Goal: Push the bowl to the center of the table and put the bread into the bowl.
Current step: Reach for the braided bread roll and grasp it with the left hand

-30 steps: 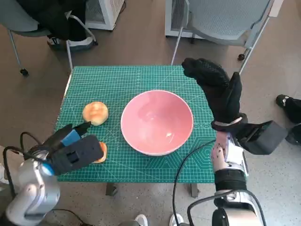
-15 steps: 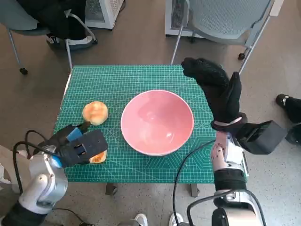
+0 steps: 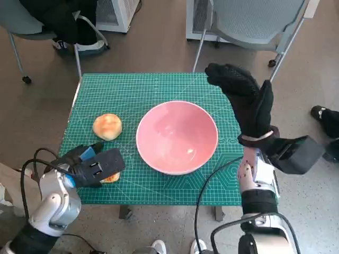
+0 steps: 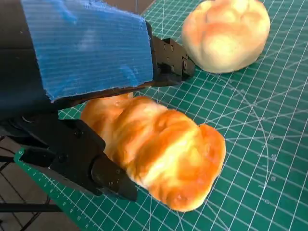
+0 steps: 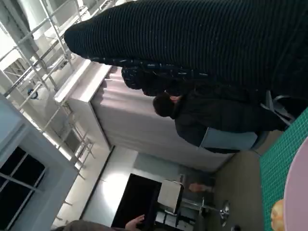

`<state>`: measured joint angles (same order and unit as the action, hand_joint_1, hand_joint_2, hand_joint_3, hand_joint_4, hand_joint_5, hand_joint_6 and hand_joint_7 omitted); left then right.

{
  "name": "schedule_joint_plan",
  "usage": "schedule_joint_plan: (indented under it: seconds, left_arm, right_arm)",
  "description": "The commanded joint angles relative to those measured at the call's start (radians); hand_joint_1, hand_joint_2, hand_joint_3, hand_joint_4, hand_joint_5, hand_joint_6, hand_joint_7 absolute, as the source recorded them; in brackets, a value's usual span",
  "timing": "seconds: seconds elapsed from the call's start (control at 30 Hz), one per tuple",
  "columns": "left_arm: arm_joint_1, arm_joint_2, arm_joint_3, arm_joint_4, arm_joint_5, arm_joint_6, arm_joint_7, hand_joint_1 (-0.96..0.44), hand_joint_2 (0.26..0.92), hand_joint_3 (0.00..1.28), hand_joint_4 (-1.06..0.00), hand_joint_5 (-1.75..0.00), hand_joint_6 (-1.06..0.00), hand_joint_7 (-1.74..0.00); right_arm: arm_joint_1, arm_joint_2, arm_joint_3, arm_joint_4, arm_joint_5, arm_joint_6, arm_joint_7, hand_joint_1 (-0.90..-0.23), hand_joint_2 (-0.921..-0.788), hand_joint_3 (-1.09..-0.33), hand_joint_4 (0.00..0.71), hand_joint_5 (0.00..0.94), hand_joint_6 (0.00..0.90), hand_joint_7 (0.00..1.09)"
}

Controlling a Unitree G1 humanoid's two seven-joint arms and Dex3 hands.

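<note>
Pink bowl [image 3: 177,137] sits upright about mid-bench on the green cutting mat [image 3: 137,90], nothing in it. Two bread pieces to its left: a round bun [image 3: 107,126] lying free on the mat, and a longer twisted roll [image 4: 159,149] nearer the bench's front-left corner. Left hand [image 3: 95,166] is over the roll; in the left wrist view its black fingers [image 4: 82,159] sit along one side of the roll and the blue-taped back covers the other side, roll resting on the mat, so contact looks likely but can't tell if it's actually clamped or just cupped round it. The bun is just beyond the roll, apart from the hand. Right hand [image 3: 246,103] is raised above the bench's right edge, beside the bowl and not touching it, glove fingers extended and holding nothing. Grey chair [image 3: 254,24] behind the bench; a person in dark clothing [image 5: 211,115] shows in the right wrist view
</note>
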<state>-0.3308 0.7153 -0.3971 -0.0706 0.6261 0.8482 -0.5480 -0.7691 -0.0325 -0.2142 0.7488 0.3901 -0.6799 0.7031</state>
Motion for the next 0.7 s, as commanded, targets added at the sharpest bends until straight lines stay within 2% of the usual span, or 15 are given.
schedule_joint_plan:
  seconds: [0.03,0.5,0.63,0.7]
  left_arm:
    - [-0.01,-0.002,-0.015,0.021,0.014,-0.006,-0.018,-0.09,0.704,0.01,-0.07,-0.02,-0.26,-0.02]
    - [0.001,-0.013,-0.023,0.087,0.015,-0.047,-0.01,-0.08,0.708,0.01,-0.11,-0.02,-0.28,-0.02]
    - [-0.007,-0.026,-0.023,0.138,0.015,-0.072,0.007,-0.04,0.715,0.01,-0.16,-0.03,-0.31,-0.03]
    - [-0.012,-0.032,-0.022,0.161,0.017,-0.081,0.016,-0.01,0.723,0.01,-0.23,-0.06,-0.34,-0.03]
  right_arm:
    - [0.026,0.003,0.003,0.008,-0.002,0.012,-0.008,-0.688,-0.921,-0.876,0.093,0.003,0.17,0.03]
    - [0.021,0.005,0.001,0.021,0.0,0.021,-0.007,-0.689,-0.921,-0.874,0.094,0.002,0.169,0.03]
    - [0.024,0.008,0.005,0.013,-0.003,0.024,-0.011,-0.692,-0.921,-0.872,0.094,0.002,0.169,0.03]
    - [0.024,0.009,0.006,0.013,-0.004,0.025,-0.011,-0.692,-0.921,-0.872,0.094,0.002,0.168,0.03]
